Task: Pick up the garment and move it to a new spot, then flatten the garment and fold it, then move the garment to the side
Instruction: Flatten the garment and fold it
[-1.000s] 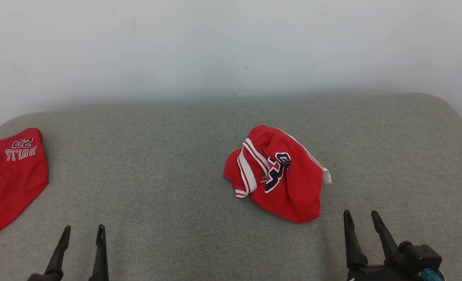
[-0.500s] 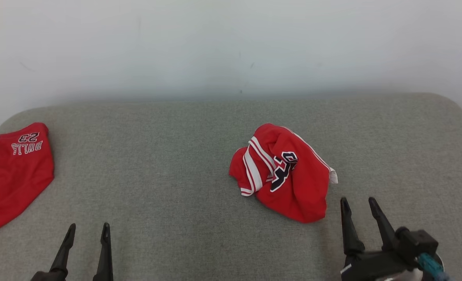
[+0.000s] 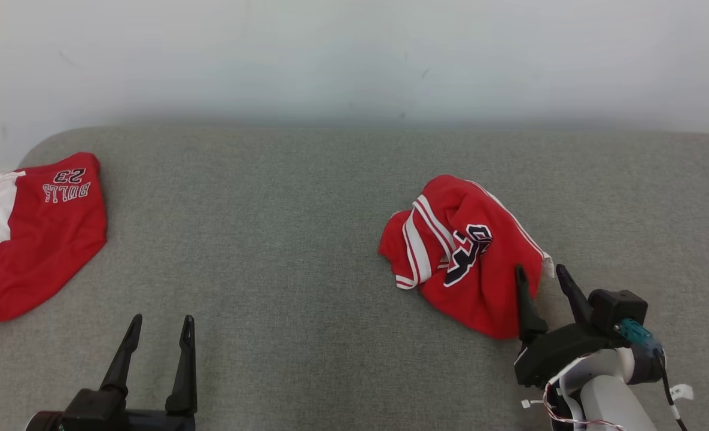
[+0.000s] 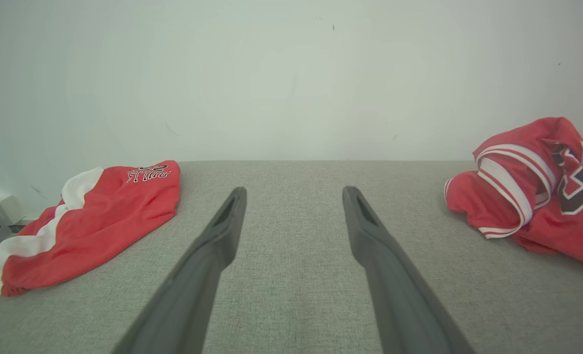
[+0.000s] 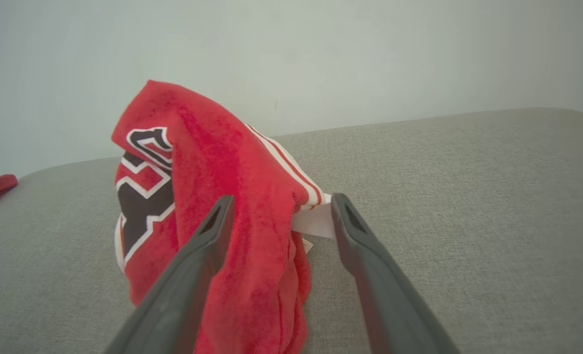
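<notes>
The garment (image 3: pixel 462 251) is a crumpled red jersey with white striped trim and black white-outlined lettering, heaped right of centre on the grey padded surface (image 3: pixel 270 239). My right gripper (image 3: pixel 539 272) stands open at the heap's near right edge. In the right wrist view the right gripper (image 5: pixel 283 199) straddles that edge of the garment (image 5: pixel 212 172), with red cloth and a white tag (image 5: pixel 316 221) between its fingers. My left gripper (image 3: pixel 161 320) is open over bare surface at the lower left, far from the garment. From the left wrist, the left gripper (image 4: pixel 294 191) has the garment (image 4: pixel 532 191) off to its right.
A second red piece with a white stripe and "BULLS 23" lettering (image 3: pixel 31 239) lies flat at the surface's far left edge, also seen as the second red piece (image 4: pixel 89 221). A white wall (image 3: pixel 354 60) runs behind the surface. Bare grey surface lies between the two cloths.
The head camera has shifted, so the whole picture slid. My right gripper has moved forward from in front of the garment to its near right edge. Both grippers stay open.
</notes>
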Motion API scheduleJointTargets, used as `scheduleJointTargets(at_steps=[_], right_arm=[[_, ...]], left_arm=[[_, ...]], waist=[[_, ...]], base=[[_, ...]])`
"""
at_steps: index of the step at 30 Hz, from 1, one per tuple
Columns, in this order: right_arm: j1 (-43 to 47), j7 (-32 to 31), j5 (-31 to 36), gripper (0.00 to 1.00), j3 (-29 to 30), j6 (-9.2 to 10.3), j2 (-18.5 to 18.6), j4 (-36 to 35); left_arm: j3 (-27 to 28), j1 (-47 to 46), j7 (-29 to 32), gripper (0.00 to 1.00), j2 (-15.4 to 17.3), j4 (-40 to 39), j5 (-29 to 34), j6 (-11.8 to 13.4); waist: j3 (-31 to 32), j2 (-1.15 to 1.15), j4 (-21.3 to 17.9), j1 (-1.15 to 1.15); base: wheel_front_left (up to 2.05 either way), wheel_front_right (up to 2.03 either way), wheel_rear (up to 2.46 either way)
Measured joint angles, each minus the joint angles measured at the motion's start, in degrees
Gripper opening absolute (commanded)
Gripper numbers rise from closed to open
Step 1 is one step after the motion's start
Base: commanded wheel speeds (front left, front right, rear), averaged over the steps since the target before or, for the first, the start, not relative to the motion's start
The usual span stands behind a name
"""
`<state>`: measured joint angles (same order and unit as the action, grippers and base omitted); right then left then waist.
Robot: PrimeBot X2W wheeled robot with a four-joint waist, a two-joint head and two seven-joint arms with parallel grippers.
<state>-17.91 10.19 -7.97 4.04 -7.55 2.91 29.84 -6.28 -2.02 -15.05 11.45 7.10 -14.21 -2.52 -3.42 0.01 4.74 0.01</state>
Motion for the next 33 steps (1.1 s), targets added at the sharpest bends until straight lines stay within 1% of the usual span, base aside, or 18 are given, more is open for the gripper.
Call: scheduleJointTargets(at_steps=[1, 2, 3, 4, 8, 11, 13, 15, 19, 22, 26, 32, 33], right_arm=[[-0.9, 0.0, 0.0, 1.0, 0.1, 0.0, 0.0, 1.5], [-1.7, -0.1, -0.1, 0.85, 0.2, 0.0, 0.0, 3.1], [-2.5, -0.2, -0.7, 0.36, 0.3, 0.0, 0.0, 4.8], [-3.2, -0.1, -0.7, 0.0, 0.2, 0.0, 0.0, 6.4], [-5.8, 2.0, -1.3, 0.0, -0.2, 0.0, 0.1, 9.9], [-6.9, 3.8, -0.9, 0.0, -1.2, 0.0, 0.4, 9.7], [-7.1, 4.4, -0.5, 0.0, -3.1, 0.0, 0.5, 8.2], [-7.1, 4.6, -0.4, 0.0, -6.8, 0.0, 0.5, 6.0], [-6.0, 4.8, -0.3, 0.0, -17.2, 0.0, 0.2, 0.7], [-4.2, 4.8, -1.0, 0.0, -24.7, 0.0, 0.1, -0.3], [-3.4, 4.8, -2.8, 0.0, -33.7, 0.0, 0.1, 2.0], [-3.2, 4.9, -7.8, 0.0, -43.5, 0.0, 0.0, 8.5], [-3.2, 4.9, -8.9, 0.34, -44.2, 0.0, 0.0, 9.4]], left_arm=[[0.0, -0.4, 0.0, 1.0, -0.2, 0.2, 0.0, 0.0], [0.0, -0.7, 0.0, 1.0, -0.2, 0.2, 0.0, -0.2], [0.1, -0.9, 0.0, 1.0, -0.2, 0.4, 0.0, -0.5], [0.0, -0.9, 0.0, 1.0, -0.3, 0.6, 0.0, -0.5], [0.3, -1.1, 0.0, 1.0, -0.7, 1.4, 0.1, -0.9], [0.6, -1.1, 0.0, 1.0, -0.9, 1.7, 0.2, -1.0], [0.7, -0.9, 0.0, 1.0, -1.1, 1.8, 0.2, -1.3], [0.7, -0.8, 0.0, 1.0, -1.2, 1.9, 0.3, -1.5], [0.6, -0.6, 0.0, 1.0, -1.5, 2.0, 0.5, -1.8], [-0.1, -0.6, 0.0, 1.0, -1.9, 2.1, 0.7, -2.1], [-1.3, -0.7, 0.0, 1.0, -2.4, 3.0, 0.7, -2.8], [-2.9, -1.5, 0.0, 1.0, -3.1, 4.3, 0.8, -3.5], [-3.0, -1.5, 0.0, 1.0, -3.2, 4.6, 0.8, -3.5]], waist=[[-0.2, 0.0, 0.3, 0.0], [-0.4, 0.0, 0.5, 0.0], [-0.6, 0.0, 0.7, 0.0], [-0.7, 0.0, 0.9, 0.0], [-0.5, 0.0, 1.2, 0.0], [0.1, 0.0, 1.0, 0.0], [0.6, 0.0, 0.9, 0.0], [1.1, 0.0, 0.8, 0.0], [1.8, 0.0, 0.7, 0.0], [1.9, 0.0, 1.0, -0.01], [1.8, 0.0, 1.8, 0.0], [1.9, -0.01, 3.4, 0.0], [2.0, 0.0, 3.6, 0.0]], base=[[0.0, 0.0, 0.0], [0.0, 0.0, 0.0], [0.0, 0.0, 0.0], [0.0, 0.0, 0.0], [0.0, 0.0, 0.0], [0.0, 0.0, 0.0], [0.0, 0.0, 0.0], [0.0, 0.0, 0.0], [0.0, 0.0, 0.0], [0.0, 0.0, 0.0], [0.0, 0.0, 0.0], [0.0, 0.0, 0.0], [0.0, 0.0, 0.0]])
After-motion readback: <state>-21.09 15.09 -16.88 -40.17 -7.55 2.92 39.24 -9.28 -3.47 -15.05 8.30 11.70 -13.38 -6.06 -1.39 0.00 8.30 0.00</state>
